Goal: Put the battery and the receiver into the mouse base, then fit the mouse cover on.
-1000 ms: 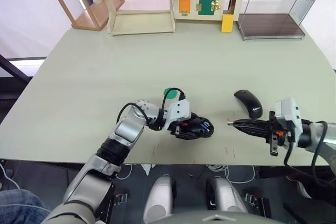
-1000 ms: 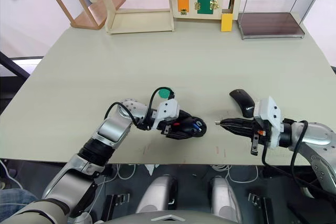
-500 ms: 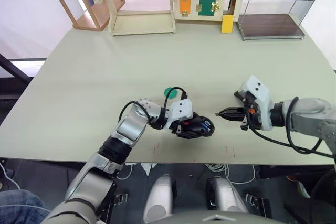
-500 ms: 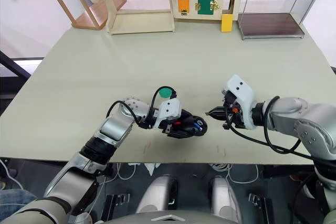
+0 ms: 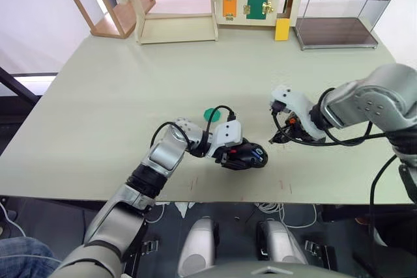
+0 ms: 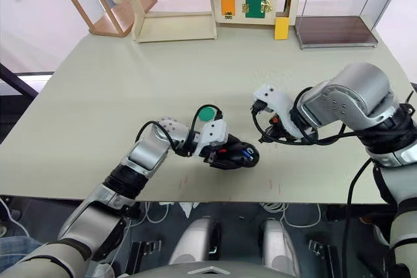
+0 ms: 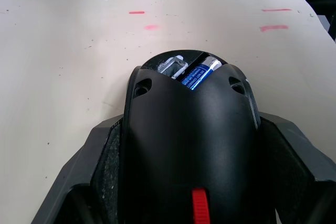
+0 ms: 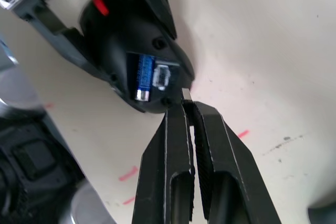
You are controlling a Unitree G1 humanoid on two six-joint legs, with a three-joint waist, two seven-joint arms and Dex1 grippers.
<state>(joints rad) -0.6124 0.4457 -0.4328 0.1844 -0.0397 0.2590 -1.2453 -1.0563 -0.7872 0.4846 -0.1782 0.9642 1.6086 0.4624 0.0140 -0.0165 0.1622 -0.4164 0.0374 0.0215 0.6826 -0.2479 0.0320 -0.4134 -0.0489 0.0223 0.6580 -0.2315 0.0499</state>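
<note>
Pale green table (image 5: 117, 96), red tick marks near front edge; wooden shelf (image 5: 171, 4), latch board (image 5: 255, 1), wire rack (image 5: 339, 11) at back. Left gripper (image 5: 236, 154) clamped on mouse base (image 7: 191, 129), battery (image 8: 143, 77) seated inside. Right gripper (image 8: 185, 103) pinching receiver (image 8: 185, 94) in the air just short of base

Pale grey-green table (image 5: 130, 83). Resting on it: mouse base (image 5: 244, 156) near the front edge; green disc (image 5: 211, 114) just behind the base; wooden shelf unit (image 5: 171, 4), latch board (image 5: 255, 1) and metal rack (image 5: 339, 8) along the far edge, well apart from the base.
</note>
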